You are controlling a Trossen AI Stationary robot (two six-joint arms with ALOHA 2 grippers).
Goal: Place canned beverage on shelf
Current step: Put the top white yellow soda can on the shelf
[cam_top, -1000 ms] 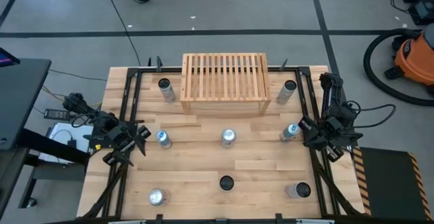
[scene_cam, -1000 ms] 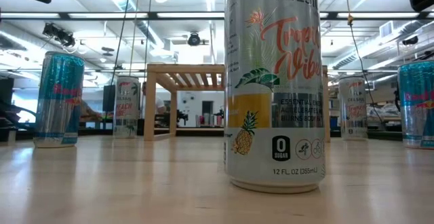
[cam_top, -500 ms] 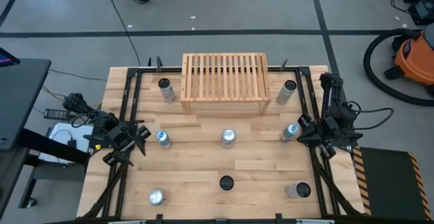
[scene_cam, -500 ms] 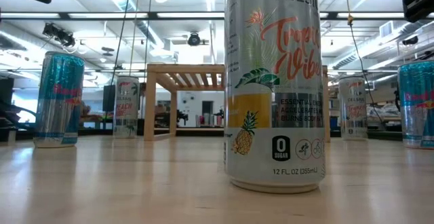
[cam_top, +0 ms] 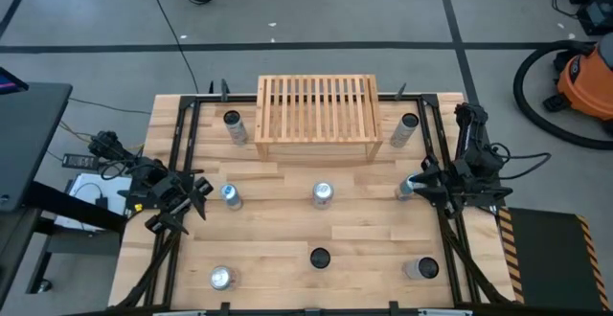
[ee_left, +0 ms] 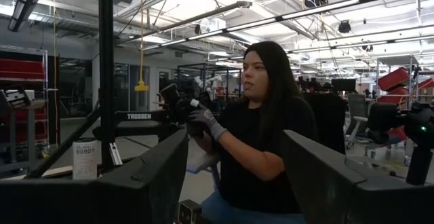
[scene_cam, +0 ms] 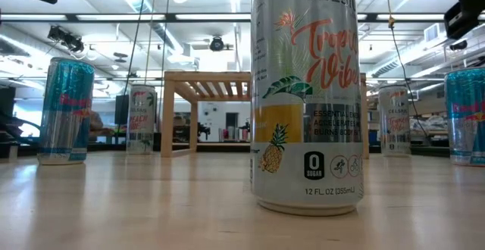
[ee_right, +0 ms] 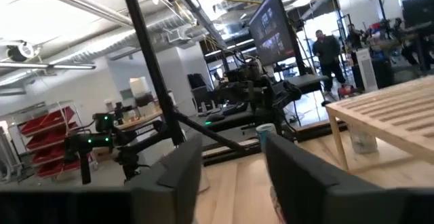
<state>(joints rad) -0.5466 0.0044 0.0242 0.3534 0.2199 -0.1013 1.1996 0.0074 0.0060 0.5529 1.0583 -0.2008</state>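
Trouble could start at 3 o'clock on the table [cam_top: 287,235]. There the right gripper [cam_top: 421,184] is held well higher than the top of a can [cam_top: 409,186]. Its fingers are partly apart and hold nothing. The shelf [cam_top: 317,115] sits at 12 o'clock with nothing on top. The left gripper [cam_top: 196,199] waits at 9 o'clock, fingers apart, empty too. I think the right gripper could bump the can and tip it over if it comes in crooked. A tipped can would roll away. A loose squeeze might let the can slip on the way to the shelf.
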